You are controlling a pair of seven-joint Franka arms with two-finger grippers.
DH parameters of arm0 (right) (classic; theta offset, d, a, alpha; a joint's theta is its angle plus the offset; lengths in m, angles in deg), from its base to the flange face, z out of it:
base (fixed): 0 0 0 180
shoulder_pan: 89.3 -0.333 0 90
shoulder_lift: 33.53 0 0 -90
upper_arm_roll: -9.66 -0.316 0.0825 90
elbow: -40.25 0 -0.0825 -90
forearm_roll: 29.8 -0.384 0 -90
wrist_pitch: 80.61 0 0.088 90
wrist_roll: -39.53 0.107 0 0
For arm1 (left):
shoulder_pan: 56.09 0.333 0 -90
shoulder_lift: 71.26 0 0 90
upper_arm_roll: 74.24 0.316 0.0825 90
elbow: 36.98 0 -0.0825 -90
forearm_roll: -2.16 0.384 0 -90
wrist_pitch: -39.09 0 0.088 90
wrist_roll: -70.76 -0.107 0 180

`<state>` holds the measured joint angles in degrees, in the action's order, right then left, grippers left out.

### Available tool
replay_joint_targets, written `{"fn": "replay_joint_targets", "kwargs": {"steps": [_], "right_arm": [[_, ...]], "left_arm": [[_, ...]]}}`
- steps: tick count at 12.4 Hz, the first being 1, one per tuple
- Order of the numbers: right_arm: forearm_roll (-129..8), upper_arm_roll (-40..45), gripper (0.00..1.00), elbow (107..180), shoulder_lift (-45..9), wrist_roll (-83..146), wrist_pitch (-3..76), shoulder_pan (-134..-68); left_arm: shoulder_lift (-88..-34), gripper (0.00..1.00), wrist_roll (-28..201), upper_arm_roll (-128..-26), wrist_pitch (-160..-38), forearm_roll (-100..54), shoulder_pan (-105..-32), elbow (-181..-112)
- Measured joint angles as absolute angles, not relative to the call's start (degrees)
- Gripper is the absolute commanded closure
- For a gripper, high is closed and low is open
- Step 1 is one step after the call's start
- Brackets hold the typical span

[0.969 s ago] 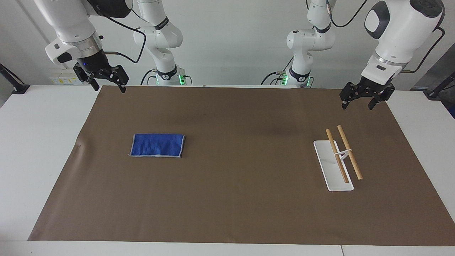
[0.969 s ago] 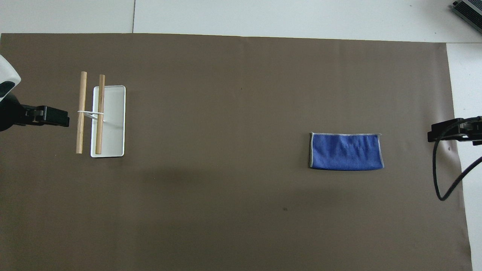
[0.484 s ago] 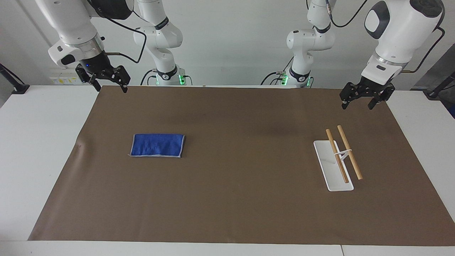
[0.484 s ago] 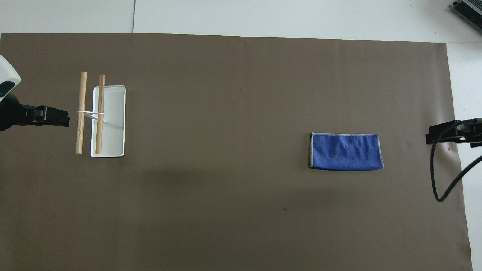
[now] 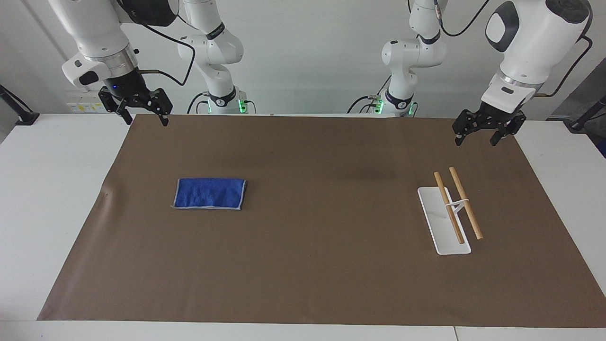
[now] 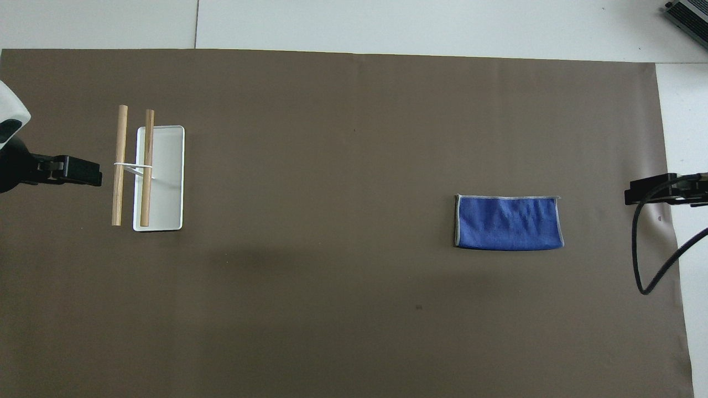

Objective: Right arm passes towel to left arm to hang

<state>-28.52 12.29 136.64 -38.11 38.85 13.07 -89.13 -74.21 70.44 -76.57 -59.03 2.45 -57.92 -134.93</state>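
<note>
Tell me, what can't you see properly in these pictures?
- Underside of the towel: both views, it lies flat on the mat.
- Left gripper and right gripper: overhead view, mostly cut off by the picture's edges.
- Rack post: facing view, partly hidden by the rods.

Small folded rectangular towel of bright blue terry cloth (image 5: pixel 209 193) – nubby, matt pile with a pale grey stitched edge. Large brown sheet covering the table (image 5: pixel 303 265) – smooth, matt, paper-like, faintly creased. White tabletop (image 5: pixel 42 199): smooth, slight sheen. Two pale wooden rods (image 5: pixel 458 203) – plain, unvarnished-looking, matt – carried on a thin white bracket over a flat white rectangular base (image 5: pixel 438 222), smooth like plastic or painted metal. White arm shells: glossy plastic; wrist rings: bright metal; black grippers matt.
</note>
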Motion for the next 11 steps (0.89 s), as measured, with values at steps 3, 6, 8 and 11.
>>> {"fn": "replay_joint_targets", "kwargs": {"steps": [3,6,8,11], "right_arm": [[-28.69,12.22,0.00,139.72,-34.71,40.12,21.08,-92.14],[-29.59,12.19,0.00,147.41,-31.55,41.16,31.66,-94.31],[-29.86,12.22,0.00,154.42,-31.03,41.16,38.78,-94.26],[-30.99,12.32,0.00,163.92,-30.84,41.07,48.17,-94.13]], "left_arm": [[-74.21,0.00,70.46,-76.57,-59.03,2.45,-57.92,-134.93],[-74.21,0.00,70.46,-76.57,-59.03,2.45,-57.92,-134.93],[-74.21,0.00,70.46,-76.57,-59.03,2.45,-57.92,-134.93],[-74.21,0.00,70.47,-76.57,-59.03,2.45,-57.92,-134.93]]}}
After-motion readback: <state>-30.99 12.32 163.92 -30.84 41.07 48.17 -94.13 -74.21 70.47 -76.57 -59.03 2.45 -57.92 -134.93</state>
